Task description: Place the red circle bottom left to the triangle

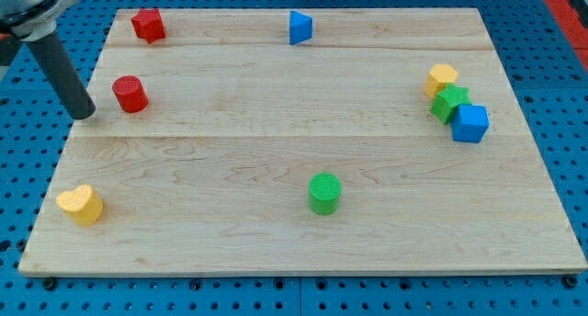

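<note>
Down at the view's left edge we had my tip (84, 113) planted on the wooden board (276, 169), bare, pressing on nothing, with a sliver of wood showing between it and the red circle (130, 94). That gap was the whole story. The red circle sat just beside my tip, toward the view's right and a touch toward the top, so the two were near but apart, not touching.

We looked for the target and found the blue triangle (299, 28) well off toward the view's right and close to the top edge. Bottom left of it meant a spot on open wood a little below and to the left of that triangle. So, in our judgement, the push had to run rightward and slightly upward across the view, and we were lined up nicely for that: my tip stood on the far side of the red circle from the goal, nearly behind it along the line of travel.

We noted the red star-like block (148, 25) up in the top left corner, above the red circle. A push angled too steeply upward could, we reckoned, drift the circle toward it. The other blocks lay well apart from this lane.
</note>
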Action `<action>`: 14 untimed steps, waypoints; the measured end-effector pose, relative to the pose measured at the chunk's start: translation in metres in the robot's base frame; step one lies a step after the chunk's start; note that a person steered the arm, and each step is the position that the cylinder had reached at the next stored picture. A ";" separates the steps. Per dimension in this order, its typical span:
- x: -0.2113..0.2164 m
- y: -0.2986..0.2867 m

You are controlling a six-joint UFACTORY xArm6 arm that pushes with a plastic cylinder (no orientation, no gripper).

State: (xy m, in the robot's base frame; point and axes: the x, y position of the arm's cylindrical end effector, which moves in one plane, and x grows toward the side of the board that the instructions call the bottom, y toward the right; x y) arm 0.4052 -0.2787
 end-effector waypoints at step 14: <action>-0.059 0.112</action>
State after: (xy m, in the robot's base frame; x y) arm 0.3464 -0.1665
